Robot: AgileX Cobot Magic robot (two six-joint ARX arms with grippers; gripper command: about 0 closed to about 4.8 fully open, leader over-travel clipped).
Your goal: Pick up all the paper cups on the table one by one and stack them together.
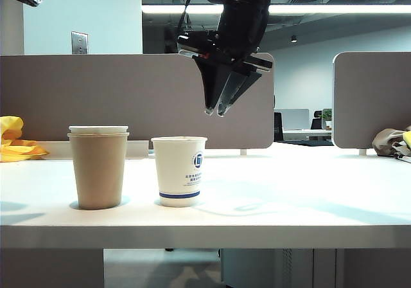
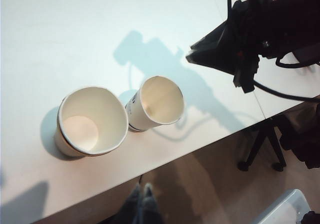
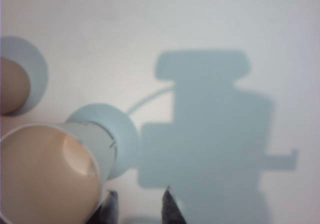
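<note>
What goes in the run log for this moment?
stack: white cup nested in tall kraft-brown paper cup | loose: white blue-banded paper cup upright beside it | right pincer above, empty | left pincer: shut, empty

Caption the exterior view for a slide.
Right gripper, empty, above white cup; brown cup already holds a nested white one.

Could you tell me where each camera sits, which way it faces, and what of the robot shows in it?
Exterior view: at table-edge height, facing across the table toward partitions; shows the right gripper hanging above the white cup, beside the brown cup.
Left wrist view: high up, looking down at both cups; shows the right arm and its own fingertips.
Right wrist view: looks straight down at the white cup; its fingertips show, apart.
All three views share the white cup.
</note>
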